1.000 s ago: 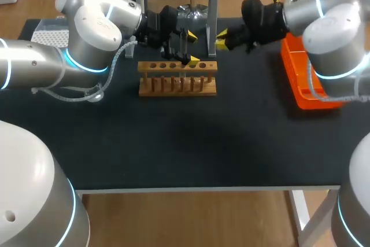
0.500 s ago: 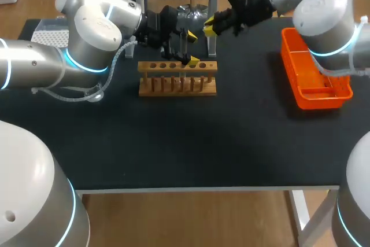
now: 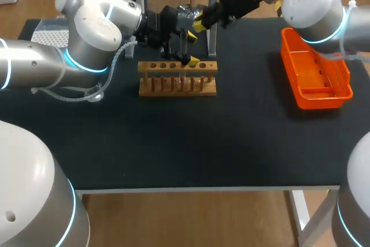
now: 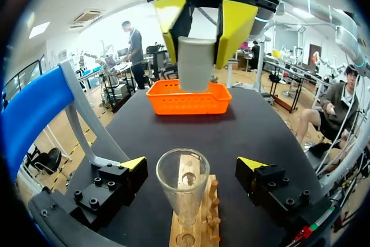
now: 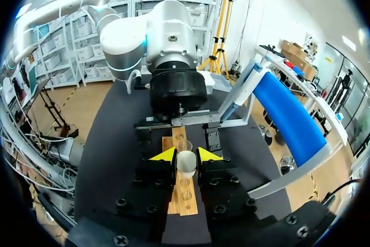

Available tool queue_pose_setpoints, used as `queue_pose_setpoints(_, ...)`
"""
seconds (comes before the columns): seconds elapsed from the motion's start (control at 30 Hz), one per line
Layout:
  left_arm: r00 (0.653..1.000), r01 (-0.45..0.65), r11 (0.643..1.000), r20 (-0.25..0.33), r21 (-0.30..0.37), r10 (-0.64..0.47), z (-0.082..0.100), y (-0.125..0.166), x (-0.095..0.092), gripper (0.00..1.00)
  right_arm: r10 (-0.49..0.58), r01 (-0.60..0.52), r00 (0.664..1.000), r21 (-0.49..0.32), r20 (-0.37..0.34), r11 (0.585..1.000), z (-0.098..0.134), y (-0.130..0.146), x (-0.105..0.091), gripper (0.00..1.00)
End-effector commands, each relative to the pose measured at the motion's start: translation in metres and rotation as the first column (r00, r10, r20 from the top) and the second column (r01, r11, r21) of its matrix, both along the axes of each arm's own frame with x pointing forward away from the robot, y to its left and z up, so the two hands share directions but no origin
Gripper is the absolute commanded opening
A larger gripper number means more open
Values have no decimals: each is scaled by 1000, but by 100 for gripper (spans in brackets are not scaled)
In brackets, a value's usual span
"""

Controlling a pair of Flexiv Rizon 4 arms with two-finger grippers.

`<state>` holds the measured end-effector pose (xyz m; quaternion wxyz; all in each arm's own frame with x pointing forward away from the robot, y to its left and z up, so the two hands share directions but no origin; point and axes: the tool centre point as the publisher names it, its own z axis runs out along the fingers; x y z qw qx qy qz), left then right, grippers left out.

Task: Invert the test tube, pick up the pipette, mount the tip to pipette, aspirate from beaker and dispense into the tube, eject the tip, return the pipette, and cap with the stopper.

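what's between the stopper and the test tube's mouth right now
Nothing: in the left wrist view the stopper, shut in the right gripper, hangs apart from the test tube, with only open air between them.

orange basket [image 3: 318, 101], black table [image 3: 191, 143]

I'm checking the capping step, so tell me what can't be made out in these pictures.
Test tube: left wrist view, clear glass, contents unreadable.
Stopper: head view, hidden by the right gripper.
Tip box: head view, mostly behind the left arm.
Rack: left wrist view, cut off at the edge.
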<state>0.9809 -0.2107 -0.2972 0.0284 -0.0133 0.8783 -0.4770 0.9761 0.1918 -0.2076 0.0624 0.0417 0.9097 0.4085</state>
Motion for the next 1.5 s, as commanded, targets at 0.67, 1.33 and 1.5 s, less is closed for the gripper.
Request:
queue_pose_setpoints(0.67,1000,-1,999,15,33,1,4,8,-5,100,20,-20,1000,-2,-17,1000,-3,19,4,0)
queue_pose_setpoints(1.33,1000,12,1000,2,29,-12,1,7,-6,100,29,-28,999,13,-32,1000,-8,26,-2,0)
queue_pose_setpoints(1.5,1000,14,999,-1,33,-14,1,7,-6,100,30,-29,999,17,-35,999,-9,27,-3,0)
